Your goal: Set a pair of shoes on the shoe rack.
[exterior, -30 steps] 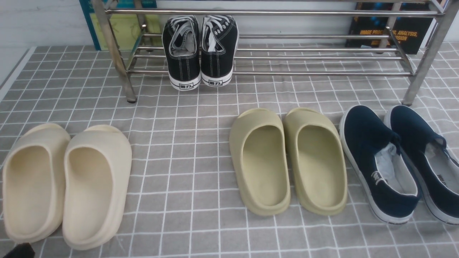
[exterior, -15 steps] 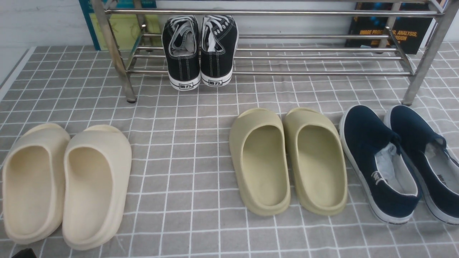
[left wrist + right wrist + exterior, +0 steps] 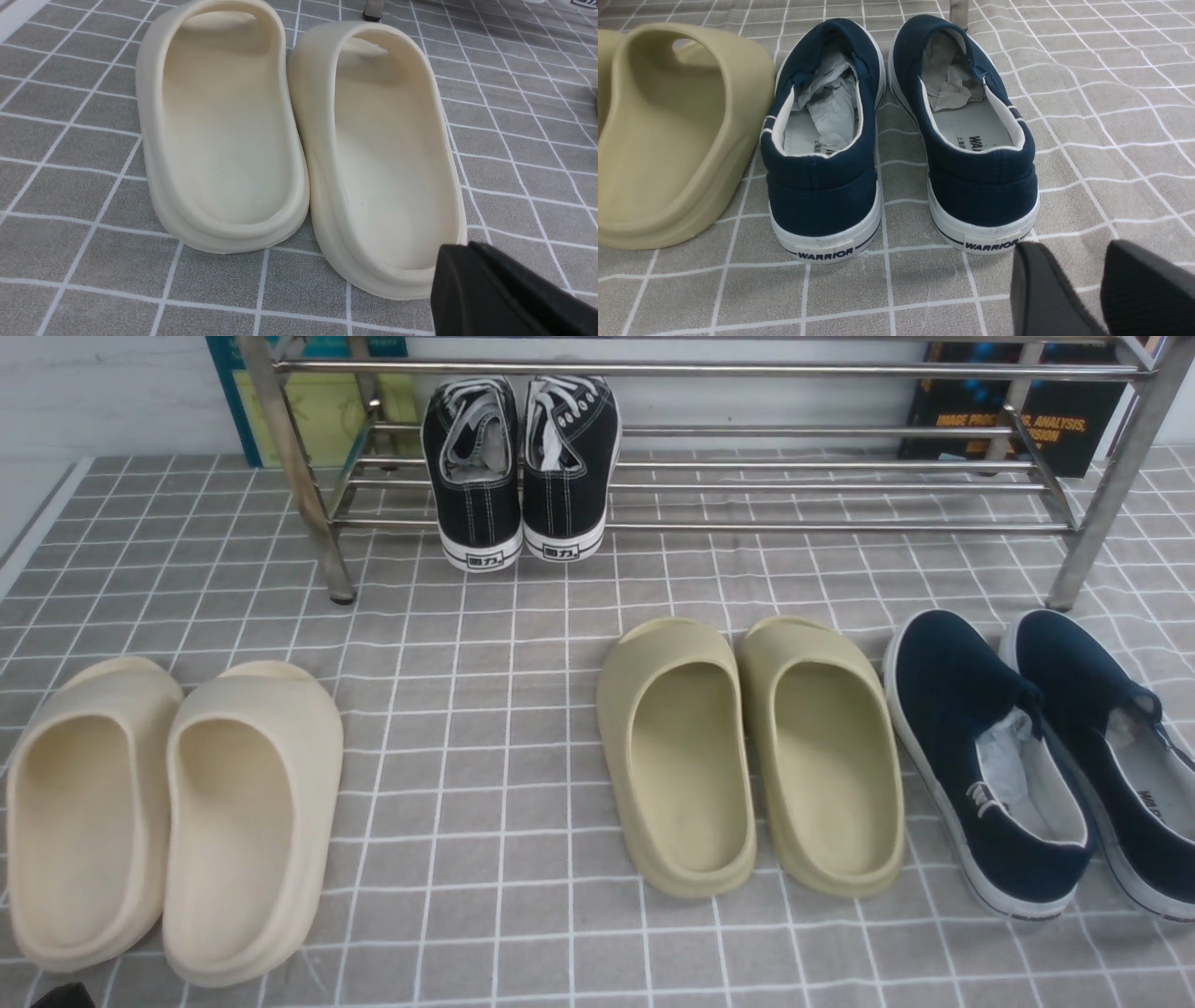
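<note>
The two black canvas lace-up sneakers (image 3: 520, 467) with white laces and white soles sit side by side on the low bars of the shiny silver metal shoe rack (image 3: 840, 485). Their heels face the camera and hang a little over the front bar. They are touching each other.

In front of the rack, three more pairs rest on the tabletop, which has a grey cloth with white squares (image 3: 467, 756). The cream foam slippers (image 3: 168, 812) are on the left. The olive foam slippers (image 3: 747, 756) are in the middle. The navy slip-on shoes with white soles (image 3: 1036, 756) are on the right, and they have crumpled white paper inside.

The left gripper (image 3: 472, 252) is down low, just beside the heel of one cream slipper. Its two black jaws are pressed together and hold nothing.

The right gripper (image 3: 1069, 275) is near the heel of one navy shoe. Its two black fingers (image 3: 1036, 284) stand apart with a gap between them, and nothing is in the gap.
</note>
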`<act>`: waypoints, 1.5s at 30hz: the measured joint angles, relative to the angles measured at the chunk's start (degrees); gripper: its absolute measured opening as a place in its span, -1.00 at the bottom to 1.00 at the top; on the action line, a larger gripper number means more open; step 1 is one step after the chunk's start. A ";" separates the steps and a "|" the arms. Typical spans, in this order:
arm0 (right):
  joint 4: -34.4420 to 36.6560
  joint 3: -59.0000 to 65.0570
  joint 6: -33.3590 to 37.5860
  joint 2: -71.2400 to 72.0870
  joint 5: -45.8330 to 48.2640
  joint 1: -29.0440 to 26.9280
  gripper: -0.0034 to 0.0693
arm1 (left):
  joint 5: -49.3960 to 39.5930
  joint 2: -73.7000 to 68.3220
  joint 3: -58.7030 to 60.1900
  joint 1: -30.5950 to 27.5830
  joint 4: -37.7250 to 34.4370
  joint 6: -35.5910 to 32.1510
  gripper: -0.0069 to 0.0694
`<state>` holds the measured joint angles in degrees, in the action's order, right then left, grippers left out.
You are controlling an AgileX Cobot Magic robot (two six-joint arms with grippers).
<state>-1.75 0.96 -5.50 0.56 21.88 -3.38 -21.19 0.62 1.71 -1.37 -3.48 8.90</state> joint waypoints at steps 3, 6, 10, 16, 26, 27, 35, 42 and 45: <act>0.00 0.00 0.00 0.00 0.00 0.00 -0.25 | 0.00 0.00 0.00 0.00 0.00 0.00 -0.85; 0.00 0.00 0.00 0.00 0.00 0.00 -0.25 | 0.05 0.00 0.00 0.00 0.00 0.00 -0.85; 0.00 0.00 0.00 0.00 0.00 0.00 -0.25 | 0.05 0.00 0.00 0.00 0.00 0.00 -0.85; 0.00 0.00 0.00 0.00 0.00 0.00 -0.25 | 0.05 0.00 0.00 0.00 0.00 0.00 -0.85; 0.00 0.00 0.00 0.00 0.00 0.00 -0.25 | 0.05 0.00 0.00 0.00 0.00 0.04 -0.85; 0.00 0.00 0.00 0.00 0.00 0.00 -0.25 | 0.05 0.00 0.00 0.00 0.00 0.04 -0.85; 0.00 0.00 0.00 0.00 0.00 0.00 -0.25 | 0.05 0.00 0.00 0.00 0.00 0.04 -0.85; 0.00 0.00 0.00 0.00 0.00 0.00 -0.25 | 0.05 0.00 0.00 0.00 0.00 0.04 -0.85; 0.00 0.00 0.00 0.00 0.00 0.00 -0.25 | 0.05 0.00 0.00 0.00 0.00 0.04 -0.84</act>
<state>-1.75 0.96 -5.50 0.56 21.88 -3.38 -21.14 0.62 1.71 -1.37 -3.48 8.94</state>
